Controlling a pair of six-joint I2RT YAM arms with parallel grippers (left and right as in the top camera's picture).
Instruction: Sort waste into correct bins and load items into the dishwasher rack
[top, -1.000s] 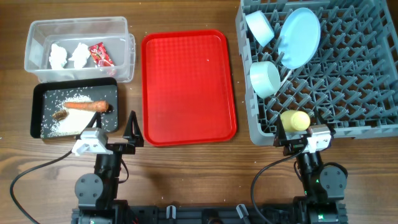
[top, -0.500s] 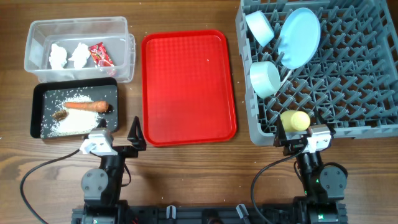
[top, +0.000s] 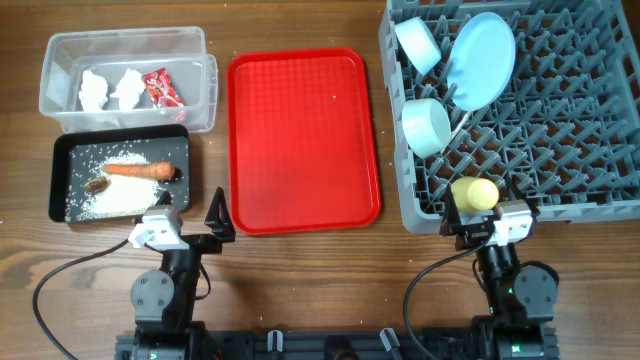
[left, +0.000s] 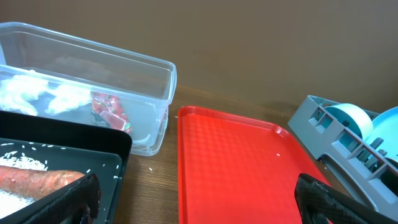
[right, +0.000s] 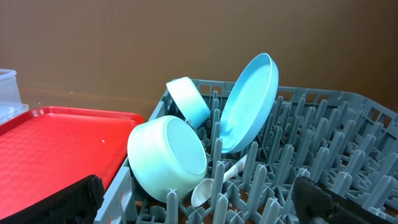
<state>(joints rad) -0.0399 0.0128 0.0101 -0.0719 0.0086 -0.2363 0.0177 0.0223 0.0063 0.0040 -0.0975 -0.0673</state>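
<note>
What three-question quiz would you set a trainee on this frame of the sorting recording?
1. True or false: the carrot lies in the black tray.
2. How many bowls sit in the dishwasher rack?
3. Where is the red snack wrapper? A) black tray B) clear tub C) dishwasher rack

Key
1. True. It lies there beside the loose rice.
2. Two: the white bowl and the mint-green bowl.
3. B. It lies next to the white tissues.
</note>
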